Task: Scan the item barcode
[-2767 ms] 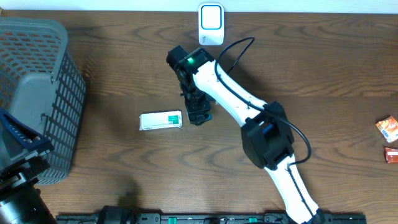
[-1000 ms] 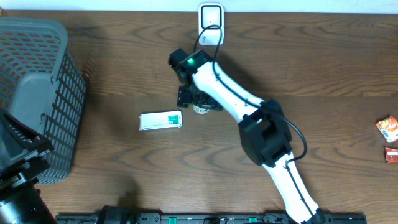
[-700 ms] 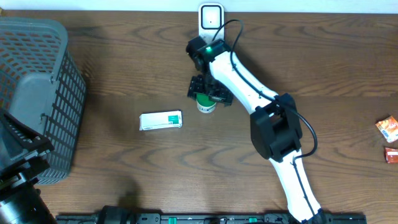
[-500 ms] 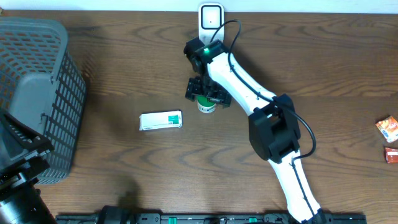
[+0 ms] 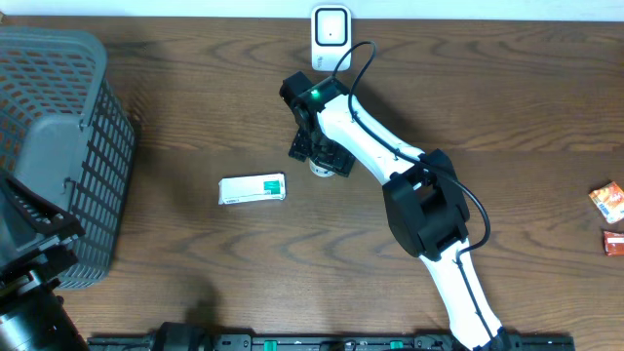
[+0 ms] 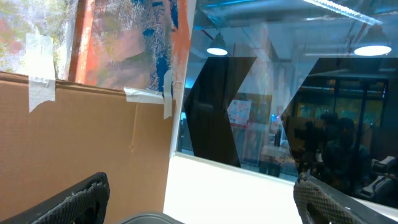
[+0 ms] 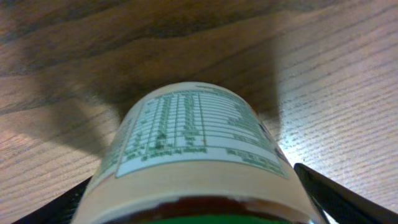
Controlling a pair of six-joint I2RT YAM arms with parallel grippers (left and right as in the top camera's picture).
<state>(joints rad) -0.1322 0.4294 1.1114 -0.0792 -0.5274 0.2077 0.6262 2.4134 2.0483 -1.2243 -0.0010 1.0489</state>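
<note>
**A:** Since half a second ago the right gripper (image 5: 319,154) has slid a touch left. From overhead it now covers the green cap. The bottle (image 7: 196,140) hasn't shifted.

**B:** Grip?

**A:** The fingers (image 7: 336,199) flank the bottle, one each side, close to the label. I can't tell from the wrist cam whether they touch it or leave a hairline gap.

**B:** Bottle position?

**A:** It's standing on the table (image 5: 507,97), near the scanner (image 5: 331,26) at the far edge. The nutrition panel faces the right wrist cam.

**B:** Around it?

**A:** A white-and-green box (image 5: 253,188) lies flat to the bottle's left, apart from it. The grey basket (image 5: 93,107) sits at the left edge. Two orange snack packets (image 5: 608,202) are at the right edge, well away.

**B:** Other arm?

**A:** The left gripper (image 6: 200,186) has its jaws wide with nothing between them. Its cam looks off the table at taped cardboard (image 6: 74,130) and a window (image 6: 280,93).
</note>
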